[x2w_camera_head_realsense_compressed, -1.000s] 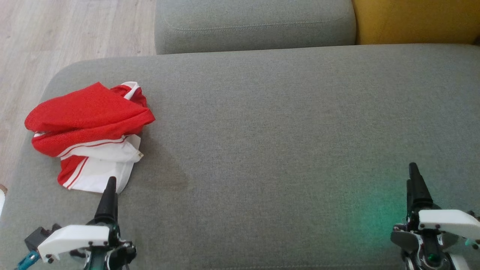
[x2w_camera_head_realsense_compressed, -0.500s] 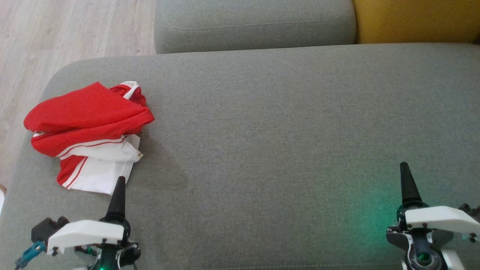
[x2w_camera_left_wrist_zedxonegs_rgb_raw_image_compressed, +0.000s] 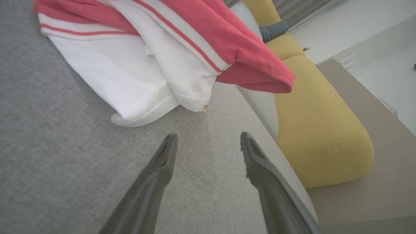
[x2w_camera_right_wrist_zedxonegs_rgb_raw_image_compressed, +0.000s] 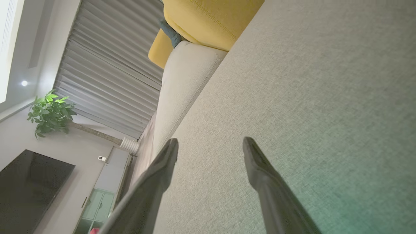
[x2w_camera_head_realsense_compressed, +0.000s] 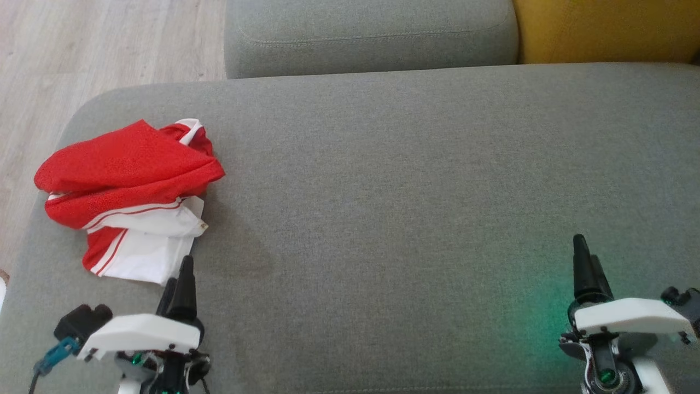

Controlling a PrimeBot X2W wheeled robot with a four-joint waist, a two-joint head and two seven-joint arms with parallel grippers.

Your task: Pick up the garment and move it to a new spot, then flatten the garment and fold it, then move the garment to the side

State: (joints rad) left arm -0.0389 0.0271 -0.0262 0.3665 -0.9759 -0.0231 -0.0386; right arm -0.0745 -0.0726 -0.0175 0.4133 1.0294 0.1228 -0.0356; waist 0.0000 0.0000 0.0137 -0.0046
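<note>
A: Where is the garment (x2w_camera_head_realsense_compressed: 126,186)?
B: On the grey seat cushion (x2w_camera_head_realsense_compressed: 410,180), far-left end, close to the rounded corner. It is a crumpled red and white heap. Red layers lie on top, with white panels with thin red stripes below, on the robot's side. Not flattened, not folded.
A: And the left gripper (x2w_camera_head_realsense_compressed: 179,271)?
B: Low at the near-left of the head view, fingers pointing up toward the heap's near white edge. Jaws spread wide, nothing between them. The left wrist view shows bare grey fabric in the gap.
A: Is it touching the cloth?
B: No. In the head view one tip sits right at the white edge. But the left wrist view puts the white hem just beyond the fingertips (x2w_camera_left_wrist_zedxonegs_rgb_raw_image_compressed: 169,146), apart from them. The fingers do not touch the cushion either.
A: And the right gripper (x2w_camera_head_realsense_compressed: 586,249)?
B: Near-right of the seat, well apart from the garment. Jaws also fully spread, holding nothing. The right wrist view shows plain grey weave between the fingers. There is a green glow (x2w_camera_head_realsense_compressed: 547,312) on the cushion just left of it.
A: What's around it?
B: A grey back cushion (x2w_camera_head_realsense_compressed: 372,33) sits behind the seat, with a yellow cushion (x2w_camera_head_realsense_compressed: 601,30) beside it on the right. Pale wood floor (x2w_camera_head_realsense_compressed: 82,49) lies off the left end. The right wrist view picks up a potted plant (x2w_camera_right_wrist_zedxonegs_rgb_raw_image_compressed: 50,112), grey blinds (x2w_camera_right_wrist_zedxonegs_rgb_raw_image_compressed: 110,65) and a dark screen (x2w_camera_right_wrist_zedxonegs_rgb_raw_image_compressed: 29,185) in the room.
</note>
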